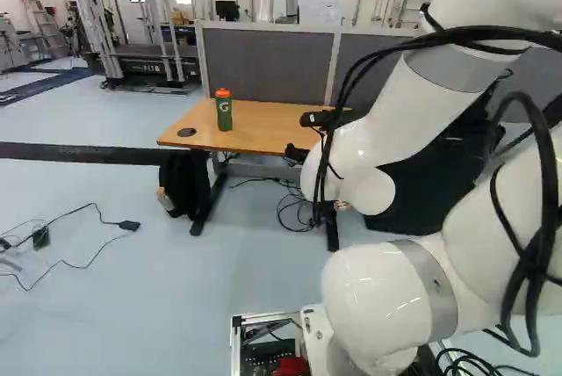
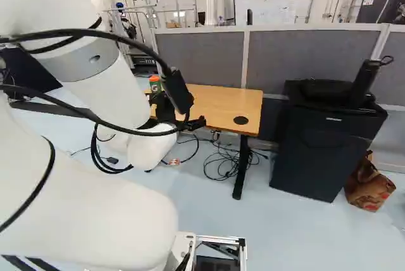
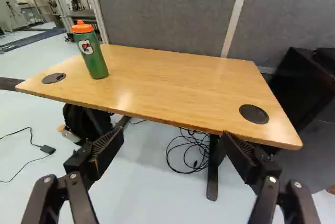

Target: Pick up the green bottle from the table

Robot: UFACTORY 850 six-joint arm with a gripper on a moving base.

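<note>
A wooden table [image 1: 290, 134] is seen ahead of the arm [image 1: 378, 297], with its long near edge turned toward the base. Its far edge is lined by grey panels [image 1: 263, 64], so that side is walled off. At the right of the right base view, a black cabinet [image 2: 316, 157] is seen past the table's end, and a brown bag [image 2: 369, 185] is set on the floor beside it. Under the table, black cables [image 2: 221, 162] are looped on the floor near a table leg [image 2: 240, 168]. A black backpack [image 1: 184, 184] is seen low by the other leg [image 1: 209, 196]. A long stretch of wood is seen between the two round black discs, one [image 3: 53, 78] near each end [image 3: 254, 114]. Pale floor [image 1: 202, 271] is seen between the base and the table.

The green bottle [image 1: 224, 111] is stood upright on the table top, with its orange cap on. It is placed near the table's end at the left of the left base view, close to one disc.

The gripper [image 1: 296, 154] is held near the table's near edge. In the wrist view, the two fingers of the gripper [image 3: 171, 137] are spread wide, with nothing pinched between them. The bottle is seen ahead of them, off to one side and well apart.
</note>
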